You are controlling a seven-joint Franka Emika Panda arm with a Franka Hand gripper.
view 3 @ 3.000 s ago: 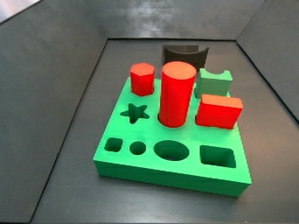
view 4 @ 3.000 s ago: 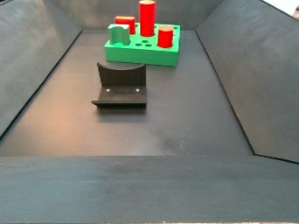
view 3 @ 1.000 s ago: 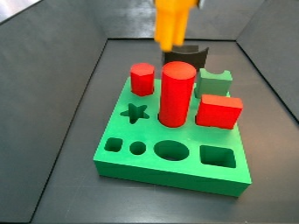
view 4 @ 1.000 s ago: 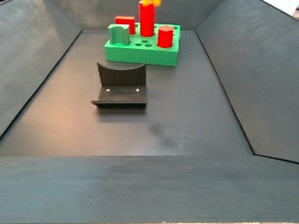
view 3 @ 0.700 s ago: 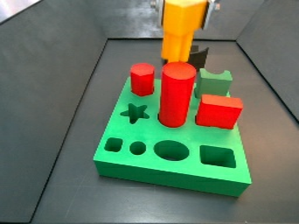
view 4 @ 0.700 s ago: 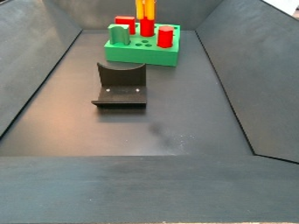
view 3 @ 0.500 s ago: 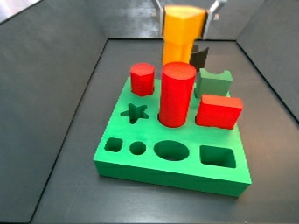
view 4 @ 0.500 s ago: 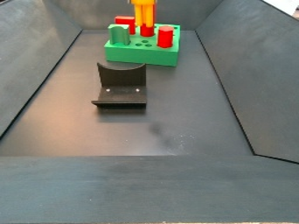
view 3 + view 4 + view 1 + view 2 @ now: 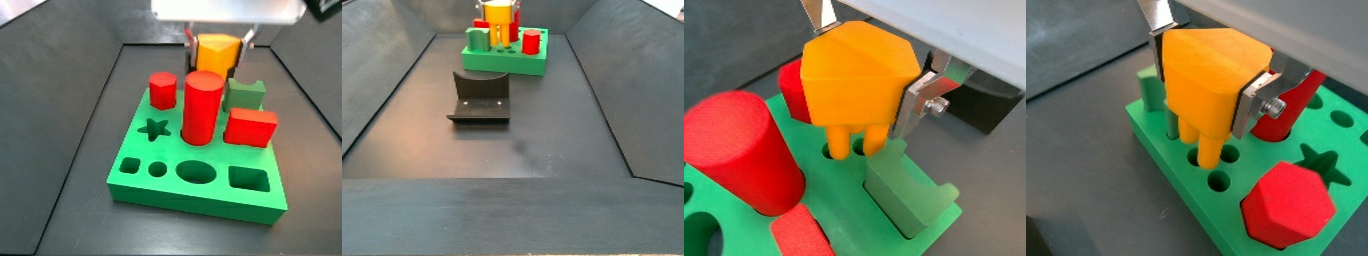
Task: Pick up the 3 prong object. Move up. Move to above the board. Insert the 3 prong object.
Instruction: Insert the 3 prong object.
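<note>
My gripper (image 9: pixel 858 90) is shut on the 3 prong object (image 9: pixel 851 70), an orange-yellow peg with a lobed top, held upright between the silver fingers (image 9: pixel 914 100). Its prongs (image 9: pixel 1204 145) point down, and their tips are still above the small holes at the back of the bright green board (image 9: pixel 1170 150). In a side view the 3 prong object (image 9: pixel 218 52) stands just behind the tall red cylinder (image 9: pixel 202 105), with the gripper (image 9: pixel 219 45) above the board (image 9: pixel 174 196). From farther off, the orange peg (image 9: pixel 498 18) shows over the board (image 9: pixel 516 68).
On the board stand a small red peg (image 9: pixel 162 90), a red cube (image 9: pixel 250 127) and a green notched block (image 9: pixel 246 95). Star, round and square holes lie along its front. The fixture (image 9: pixel 480 95) stands on the floor behind the board. Grey walls enclose the floor.
The gripper has come down with the orange peg from high above the board's back. The prongs now hang above the holes. The gripper body has come into the side view.
</note>
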